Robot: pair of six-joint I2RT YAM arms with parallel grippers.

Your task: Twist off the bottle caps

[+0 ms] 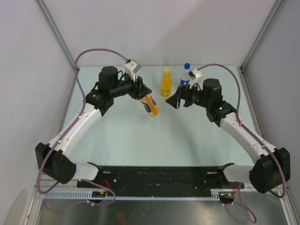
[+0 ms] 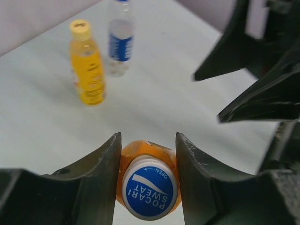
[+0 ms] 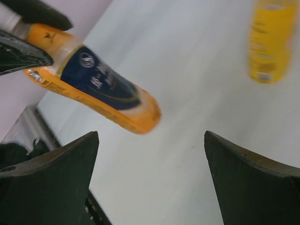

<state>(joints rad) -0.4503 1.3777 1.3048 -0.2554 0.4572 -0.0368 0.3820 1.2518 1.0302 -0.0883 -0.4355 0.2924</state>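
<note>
Left tool (image 2: 149, 140) pinches the tilted orange bottle (image 3: 101, 86) near its top, while the right tool (image 3: 151, 135) is spread apart

Glossy plastic orange bottle (image 3: 93, 84), smooth cap (image 2: 150, 187), matt black left pincer (image 2: 148, 138), smooth pale table (image 2: 164, 93).

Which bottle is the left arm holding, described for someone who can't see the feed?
Start at the left gripper, near the middle of the table. Clamped in it by the neck is the orange bottle with a dark blue label. Unlike the yellow bottle and the clear bottle standing upright behind it, it hangs tilted.
</note>
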